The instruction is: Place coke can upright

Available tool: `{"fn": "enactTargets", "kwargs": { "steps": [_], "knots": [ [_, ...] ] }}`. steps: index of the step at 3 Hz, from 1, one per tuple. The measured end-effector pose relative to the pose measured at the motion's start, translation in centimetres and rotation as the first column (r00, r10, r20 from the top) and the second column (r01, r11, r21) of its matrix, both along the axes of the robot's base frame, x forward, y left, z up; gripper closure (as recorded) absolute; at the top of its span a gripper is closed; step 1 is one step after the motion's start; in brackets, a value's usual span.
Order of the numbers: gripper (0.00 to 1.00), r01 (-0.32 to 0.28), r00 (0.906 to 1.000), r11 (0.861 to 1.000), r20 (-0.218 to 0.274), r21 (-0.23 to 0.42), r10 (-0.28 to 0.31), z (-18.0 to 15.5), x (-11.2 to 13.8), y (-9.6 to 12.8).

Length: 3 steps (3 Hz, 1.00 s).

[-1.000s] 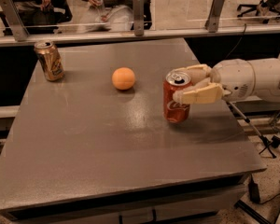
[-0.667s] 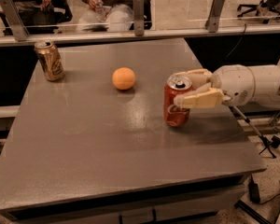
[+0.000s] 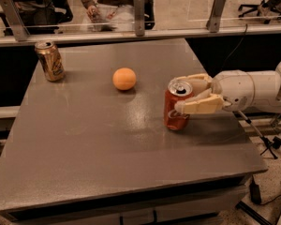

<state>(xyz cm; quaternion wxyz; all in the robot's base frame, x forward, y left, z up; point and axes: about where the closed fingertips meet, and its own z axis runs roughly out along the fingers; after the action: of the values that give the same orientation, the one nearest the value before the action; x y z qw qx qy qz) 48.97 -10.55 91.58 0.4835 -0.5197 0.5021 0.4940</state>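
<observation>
**Q:** What does the gripper have?
**A:** Your gripper (image 3: 181, 93) reaches in from the right. Its fingers (image 3: 200, 106) are partly open around the upper half of the coke can (image 3: 176, 116), one in front and one behind. The can stands upright on the table (image 3: 103, 144), silver top up.

**Q:** What is hidden?
**A:** The near finger covers part of the can's lettering. The far finger's tip sits behind the rim. The arm (image 3: 253, 89) is cut off at the right edge. An orange ball (image 3: 124, 78) lies apart, left of the gripper. A gold can (image 3: 49, 61) stands farther left, well apart.
</observation>
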Motion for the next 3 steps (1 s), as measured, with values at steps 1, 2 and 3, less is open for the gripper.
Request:
{"fn": "enactTargets", "kwargs": {
  "steps": [1, 2, 3],
  "knots": [
    [0.39, -0.002, 1.0, 1.0, 0.0, 0.0, 0.002, 0.09, 0.01, 0.24],
    [0.16, -0.006, 1.0, 1.0, 0.001, 0.0, 0.006, 0.15, 0.02, 0.46],
    [0.0, -0.009, 1.0, 1.0, 0.002, 0.0, 0.009, 0.22, 0.02, 0.72]
  ]
}}
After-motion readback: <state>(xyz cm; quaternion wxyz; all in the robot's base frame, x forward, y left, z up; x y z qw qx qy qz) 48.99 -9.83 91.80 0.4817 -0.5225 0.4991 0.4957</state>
